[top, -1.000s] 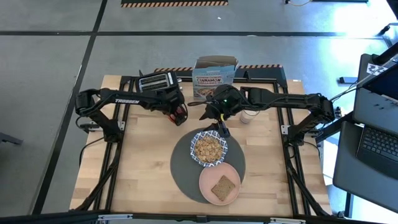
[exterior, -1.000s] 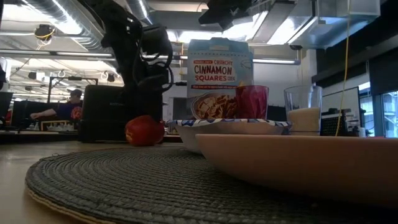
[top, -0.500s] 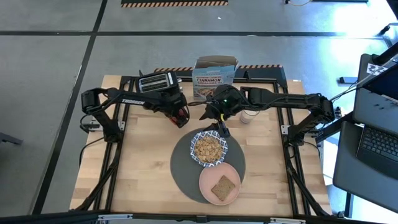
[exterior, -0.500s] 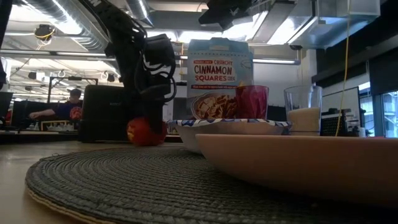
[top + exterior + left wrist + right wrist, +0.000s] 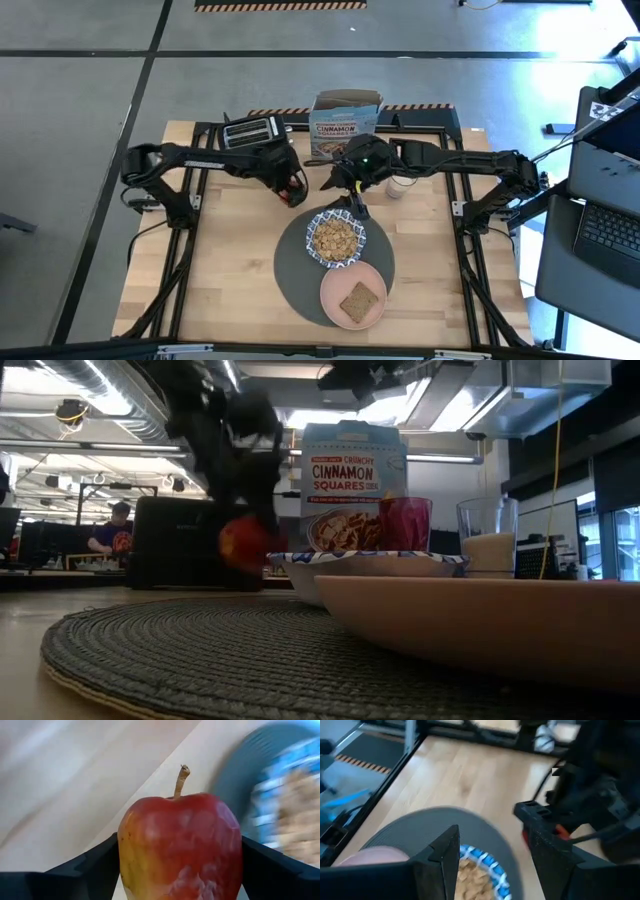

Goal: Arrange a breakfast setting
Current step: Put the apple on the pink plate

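Apple now clamped between left gripper fingers and lifted off table, beside mat; right gripper parted, empty, over bowl; placement likely next.

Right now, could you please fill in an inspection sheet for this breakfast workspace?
Surface: wooden table, bare at its left.
Job's things: bowl of cereal and plate with toast on the round mat; red tumbler and milk glass behind.
Clutter: cereal box, toaster.
Grippers: left gripper closed on an apple, lifted off the table; right gripper open above the bowl's far rim.
Cables: yellow cable hanging at the right.
Surroundings: person seated far behind; laptop beside the table.
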